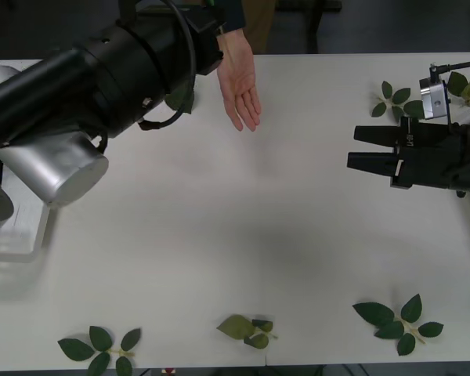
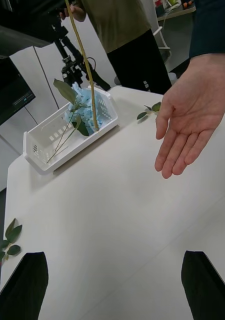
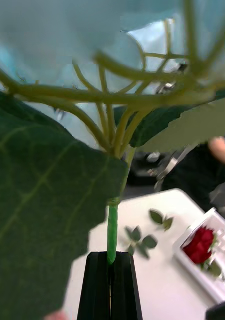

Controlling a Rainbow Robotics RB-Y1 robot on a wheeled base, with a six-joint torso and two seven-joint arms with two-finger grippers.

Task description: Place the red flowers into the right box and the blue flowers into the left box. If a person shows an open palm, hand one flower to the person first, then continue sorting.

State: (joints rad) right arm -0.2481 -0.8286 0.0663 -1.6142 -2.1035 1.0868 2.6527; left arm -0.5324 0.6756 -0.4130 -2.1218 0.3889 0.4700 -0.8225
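The white worktop (image 1: 243, 211) spans the front view. The left box (image 2: 67, 132), upper left of the right wrist view, holds a blue flower (image 2: 82, 107). The person's open palm (image 1: 239, 82) sits top centre of the front view. Left tool (image 3: 111, 280) — clamped on a blue flower stem (image 3: 111, 235). Right tool (image 1: 368, 149) — fingers apart, nothing held, right edge. A red flower (image 3: 198, 245) lies in the right box (image 3: 217, 280).

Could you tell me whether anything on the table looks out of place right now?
Yes: loose green leaf sprigs lie scattered along the table edges, off any stem. Also, a person's open palm reaches over the far side.
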